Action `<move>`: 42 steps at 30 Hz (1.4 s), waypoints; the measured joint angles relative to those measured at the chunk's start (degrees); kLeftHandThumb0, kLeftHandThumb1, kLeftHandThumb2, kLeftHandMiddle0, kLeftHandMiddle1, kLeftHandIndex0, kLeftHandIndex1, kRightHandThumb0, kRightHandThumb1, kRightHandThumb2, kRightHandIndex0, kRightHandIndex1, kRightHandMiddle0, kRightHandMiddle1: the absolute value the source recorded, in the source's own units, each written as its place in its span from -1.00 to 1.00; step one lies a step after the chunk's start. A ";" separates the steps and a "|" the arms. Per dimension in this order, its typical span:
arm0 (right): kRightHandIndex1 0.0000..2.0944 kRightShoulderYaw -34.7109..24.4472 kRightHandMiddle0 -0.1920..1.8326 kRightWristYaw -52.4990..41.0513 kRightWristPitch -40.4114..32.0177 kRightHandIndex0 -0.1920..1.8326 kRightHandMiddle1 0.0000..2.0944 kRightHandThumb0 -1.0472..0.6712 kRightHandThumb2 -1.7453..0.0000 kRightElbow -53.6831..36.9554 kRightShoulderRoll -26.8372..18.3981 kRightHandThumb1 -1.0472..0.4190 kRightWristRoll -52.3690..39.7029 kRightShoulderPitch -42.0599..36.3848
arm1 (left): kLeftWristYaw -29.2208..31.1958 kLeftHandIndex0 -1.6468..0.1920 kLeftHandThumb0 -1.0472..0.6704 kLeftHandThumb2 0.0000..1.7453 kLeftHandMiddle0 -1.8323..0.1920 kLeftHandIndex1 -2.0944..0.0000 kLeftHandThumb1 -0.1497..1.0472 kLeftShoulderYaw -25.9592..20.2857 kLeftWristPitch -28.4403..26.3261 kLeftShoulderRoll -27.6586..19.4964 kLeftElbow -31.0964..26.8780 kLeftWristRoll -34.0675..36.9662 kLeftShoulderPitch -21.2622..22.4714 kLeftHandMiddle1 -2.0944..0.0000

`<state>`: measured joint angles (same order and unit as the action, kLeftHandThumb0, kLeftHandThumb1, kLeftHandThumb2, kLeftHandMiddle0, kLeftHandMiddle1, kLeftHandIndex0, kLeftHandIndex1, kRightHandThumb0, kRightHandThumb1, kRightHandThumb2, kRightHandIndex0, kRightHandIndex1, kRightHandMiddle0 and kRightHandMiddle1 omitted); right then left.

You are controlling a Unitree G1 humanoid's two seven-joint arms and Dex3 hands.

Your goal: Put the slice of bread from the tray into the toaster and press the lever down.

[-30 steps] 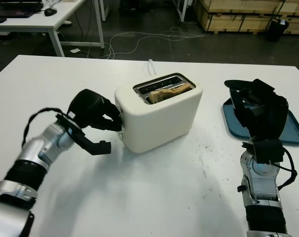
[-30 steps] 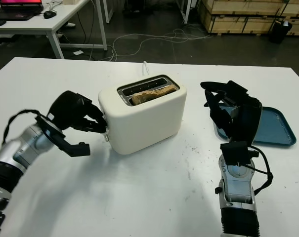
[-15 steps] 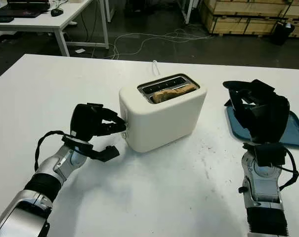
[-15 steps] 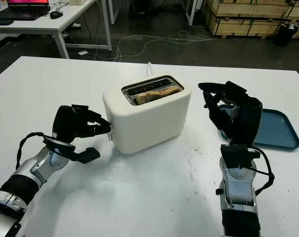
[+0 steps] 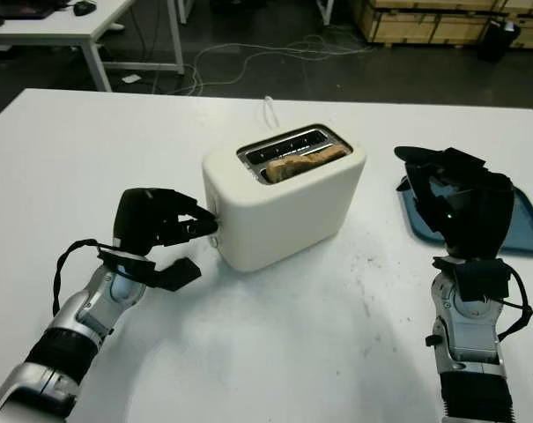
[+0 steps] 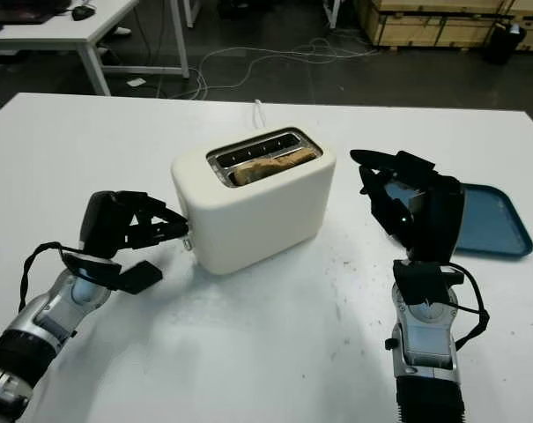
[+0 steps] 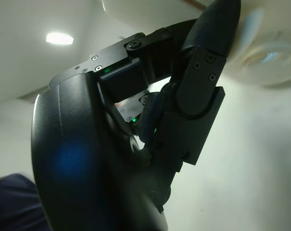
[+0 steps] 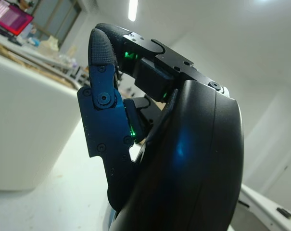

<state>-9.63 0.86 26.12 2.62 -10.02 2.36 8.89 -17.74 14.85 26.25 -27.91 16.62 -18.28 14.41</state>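
The slice of bread [image 5: 306, 164] sits down in the near slot of the cream toaster [image 5: 284, 198], which stands mid-bench. The left robot hand [image 5: 165, 231] is right at the toaster's left end, fingers curled with the fingertips [image 5: 204, 226] at the lever [image 5: 216, 222], gripping nothing. The right robot hand [image 6: 407, 207] is raised upright, fingers curled nearly shut, toward the bench's right edge, holding nothing, just in front of the blue tray [image 6: 486, 225].

Bread slice [image 5: 304, 164] in cream toaster [image 5: 284, 194]
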 measured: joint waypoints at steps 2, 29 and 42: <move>0.19 0.30 0.41 -0.89 -2.71 0.12 -0.98 -0.39 0.71 -0.13 -0.03 -0.83 -1.15 -0.01 | 4.12 -0.69 -0.67 -1.00 -0.44 0.98 0.70 -1.86 -2.69 0.05 -3.92 1.95 -1.97 -0.37; 0.67 3.20 -0.18 -26.76 -11.28 -0.13 0.45 -0.53 0.63 27.93 -27.76 -0.83 0.71 22.97 | 36.35 -0.52 -0.90 -1.00 -0.40 -0.08 0.63 -14.70 -17.49 -15.14 -15.08 -0.75 6.42 -0.31; 0.67 6.44 -0.27 -25.79 -2.84 -0.06 0.59 -0.50 0.55 33.49 -28.23 -0.83 6.01 25.06 | 37.45 -0.46 -0.83 -0.97 -0.39 -0.24 0.78 -14.46 -11.48 -12.83 -10.41 1.82 7.35 -0.46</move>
<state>-3.19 -24.94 23.29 36.11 -38.25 8.37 33.95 19.71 0.39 14.77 -40.73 6.20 -16.46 21.75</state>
